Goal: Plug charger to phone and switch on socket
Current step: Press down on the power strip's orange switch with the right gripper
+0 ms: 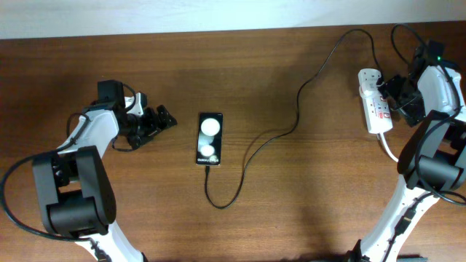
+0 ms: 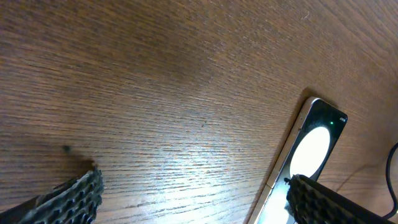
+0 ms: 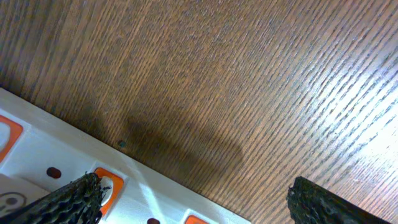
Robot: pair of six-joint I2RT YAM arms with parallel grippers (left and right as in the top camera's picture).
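The black phone (image 1: pixel 210 138) lies flat at centre-left, its screen lit with two white spots. The thin black charger cable (image 1: pixel 295 120) meets the phone's near edge, loops, and runs up to the far end of the white socket strip (image 1: pixel 377 109) at the right. My left gripper (image 1: pixel 155 122) is open and empty on the table left of the phone; the phone's corner shows in the left wrist view (image 2: pixel 314 140) beside one finger (image 2: pixel 193 190). My right gripper (image 1: pixel 391 91) is open over the strip, one finger above an orange switch (image 3: pixel 111 183) on the strip (image 3: pixel 37 152).
The strip's thick white cord (image 1: pixel 389 149) runs toward the near right. The wooden table (image 1: pixel 291 211) ends at a pale wall along the far edge. A stretch of the charger cable crosses the right edge of the left wrist view (image 2: pixel 392 163).
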